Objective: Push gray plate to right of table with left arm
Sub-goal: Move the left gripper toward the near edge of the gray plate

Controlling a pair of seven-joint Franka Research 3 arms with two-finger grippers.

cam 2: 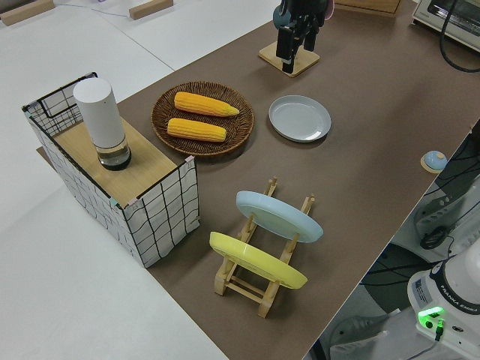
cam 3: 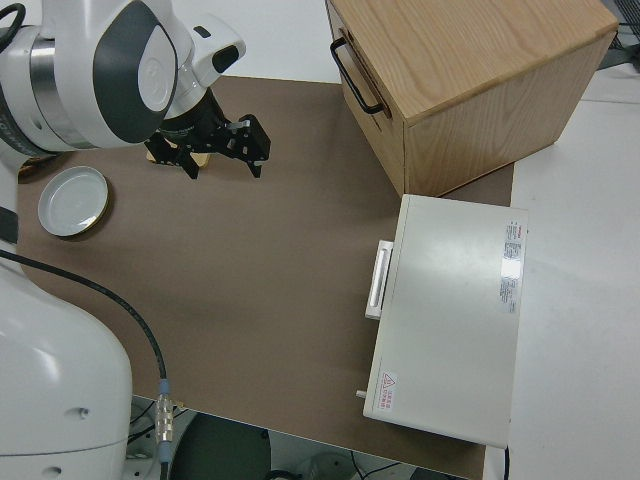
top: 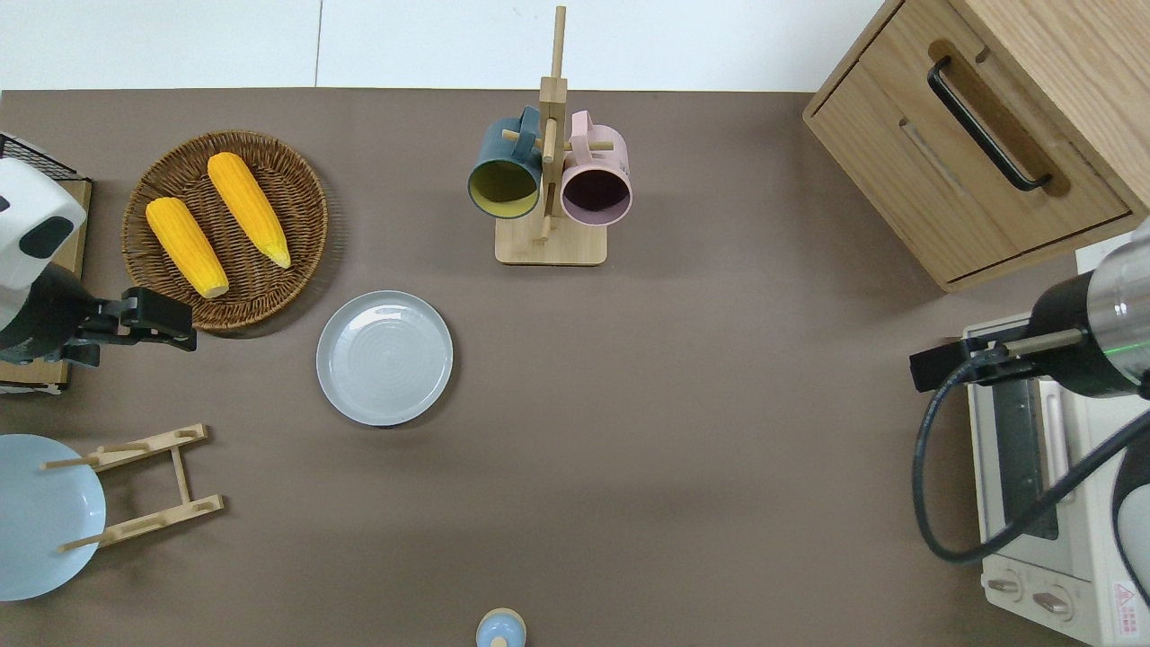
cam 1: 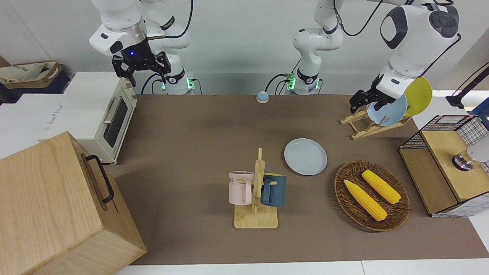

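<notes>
Gray plate [top: 384,357] beside wicker basket [top: 296,171], mug rack [top: 551,243] farther, left arm's [top: 36,270] jaws' state unclear

Gray plate [top: 384,358] between corn basket [top: 296,180], mug stand [top: 550,241].

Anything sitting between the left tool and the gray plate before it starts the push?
No. In the overhead view the left tool hangs by the wicker basket, and the stretch of table from it to the gray plate is bare.
</notes>
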